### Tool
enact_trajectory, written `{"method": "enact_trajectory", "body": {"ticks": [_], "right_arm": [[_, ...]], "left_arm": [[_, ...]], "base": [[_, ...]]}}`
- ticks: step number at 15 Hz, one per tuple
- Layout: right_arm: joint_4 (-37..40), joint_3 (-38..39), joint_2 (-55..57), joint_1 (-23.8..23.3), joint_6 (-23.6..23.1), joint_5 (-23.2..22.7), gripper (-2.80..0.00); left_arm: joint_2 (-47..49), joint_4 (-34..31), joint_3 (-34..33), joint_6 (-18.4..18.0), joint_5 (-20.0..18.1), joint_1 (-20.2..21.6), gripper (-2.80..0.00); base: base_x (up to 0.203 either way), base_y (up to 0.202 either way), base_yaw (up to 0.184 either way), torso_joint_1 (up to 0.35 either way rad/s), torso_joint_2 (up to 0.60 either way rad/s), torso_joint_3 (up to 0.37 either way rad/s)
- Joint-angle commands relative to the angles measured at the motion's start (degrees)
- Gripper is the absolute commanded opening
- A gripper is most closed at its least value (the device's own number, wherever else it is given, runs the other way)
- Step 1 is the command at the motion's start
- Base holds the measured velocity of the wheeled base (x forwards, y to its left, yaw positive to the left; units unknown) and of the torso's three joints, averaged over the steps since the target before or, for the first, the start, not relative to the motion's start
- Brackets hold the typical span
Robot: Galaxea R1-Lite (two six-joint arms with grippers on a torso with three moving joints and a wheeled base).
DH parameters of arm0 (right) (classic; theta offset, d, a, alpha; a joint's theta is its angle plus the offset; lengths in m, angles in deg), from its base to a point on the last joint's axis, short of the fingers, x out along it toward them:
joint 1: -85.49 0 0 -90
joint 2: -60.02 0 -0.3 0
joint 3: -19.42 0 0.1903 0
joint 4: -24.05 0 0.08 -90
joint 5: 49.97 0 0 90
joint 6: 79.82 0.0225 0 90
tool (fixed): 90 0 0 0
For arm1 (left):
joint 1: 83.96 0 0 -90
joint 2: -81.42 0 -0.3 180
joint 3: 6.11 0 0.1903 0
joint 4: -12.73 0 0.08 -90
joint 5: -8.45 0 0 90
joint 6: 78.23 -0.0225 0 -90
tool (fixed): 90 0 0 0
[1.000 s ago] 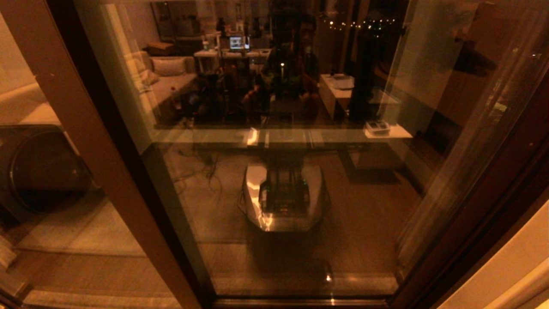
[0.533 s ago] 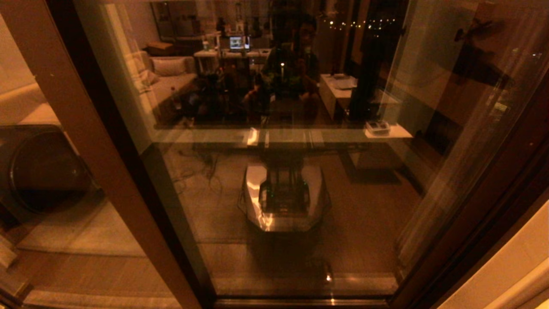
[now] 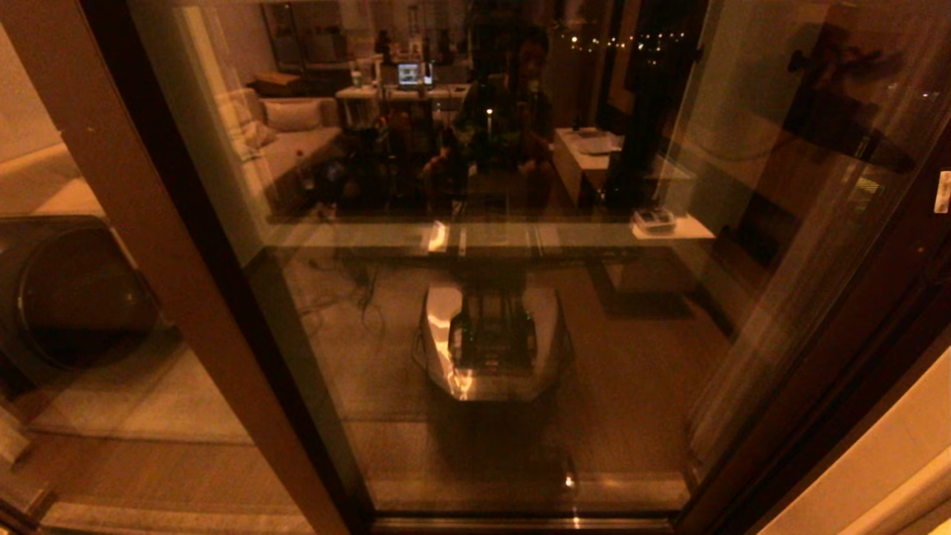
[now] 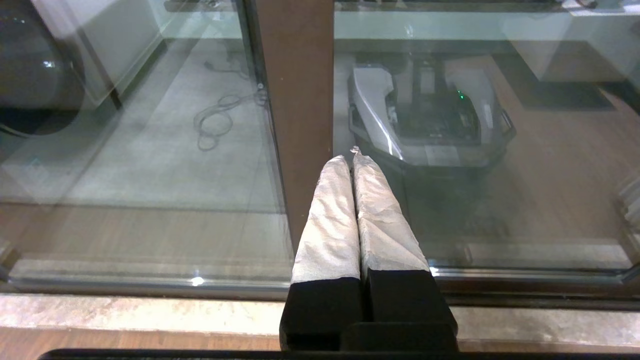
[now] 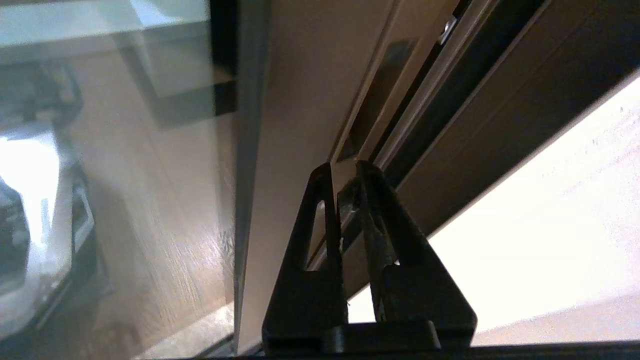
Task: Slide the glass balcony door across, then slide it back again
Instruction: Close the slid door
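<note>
**Door still shut, right arm closing in on handle**

Dim, amber-lit room reflected across the pane; no counter in frame, only floor and track. Fills the head view: glass balcony door [image 3: 475, 297], tall pane in brown frame, seemingly closed against the right-hand jamb. Carries the slim dark recessed handle [image 5: 382, 87] on the right upright, with a white label [image 3: 942, 192] on the same upright at the right edge of the head view.

Progress, judged: nothing slid yet. Neither pass done — across first, then back.

Right gripper [image 5: 345, 187]: fingers nearly together, gripping nothing, tips just below the handle recess and close to the upright. Contact not confirmable. Shows in the head view only as a dark reflection in the glass, top right.

Left gripper [image 4: 352, 162]: parked low, fingers pressed together, holding nothing, pointing at the brown frame post [image 4: 295, 100] between the panes.

Containers: none visible, so no contents to report.

Next, likely: hook fingers into the recess, pull sideways.
</note>
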State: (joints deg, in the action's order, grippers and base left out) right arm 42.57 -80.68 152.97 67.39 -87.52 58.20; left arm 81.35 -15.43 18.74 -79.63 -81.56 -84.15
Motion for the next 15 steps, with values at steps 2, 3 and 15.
{"method": "enact_trajectory", "body": {"ticks": [2,3,15], "right_arm": [[-0.1,-1.9,2.9,-0.3,0.4,0.1,-2.80],[-0.2,-2.4,3.4,-0.4,0.5,0.1,-2.80],[-0.4,-6.2,7.6,-2.1,1.1,0.2,-2.80]], "left_arm": [[0.0,0.0,0.0,0.0,0.0,0.0,-2.80],[0.0,0.0,0.0,0.0,0.0,0.0,-2.80],[0.0,0.0,0.0,0.0,0.0,0.0,-2.80]], "base": [[0.000,0.000,0.000,0.000,0.00,0.000],[0.000,0.000,0.000,0.000,0.00,0.000],[0.000,0.000,0.000,0.000,0.00,0.000]]}}
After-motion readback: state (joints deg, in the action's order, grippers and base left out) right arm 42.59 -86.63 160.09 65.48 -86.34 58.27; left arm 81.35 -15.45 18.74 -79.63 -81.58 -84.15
